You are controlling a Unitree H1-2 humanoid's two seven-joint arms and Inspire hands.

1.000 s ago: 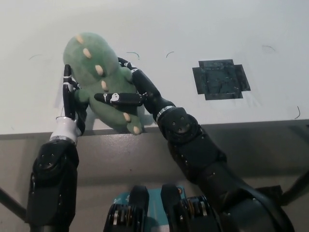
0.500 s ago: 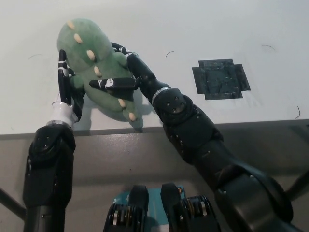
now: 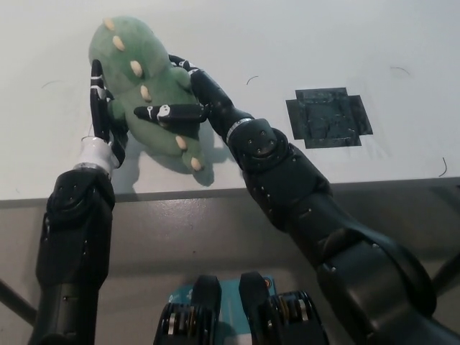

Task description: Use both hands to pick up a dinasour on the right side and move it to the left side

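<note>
Two hands are pressed against one green plush dinosaur at the left part of the white table. The left hand, nearer the table's front edge, presses flat against the toy's left flank, its fingers extended upward along the body. The right hand comes in from the opposite side, one finger laid across the toy's back and the others wrapped behind its right flank. The toy is clamped between them, tilted, head toward the far edge, with cream spikes running down its back and its tail end pointing toward the near table edge; a shadow lies below it. No brand, label or legible writing is visible on the toy. Farther right, well apart from the dinosaur, a dark tape patch is stuck on the table.
</note>
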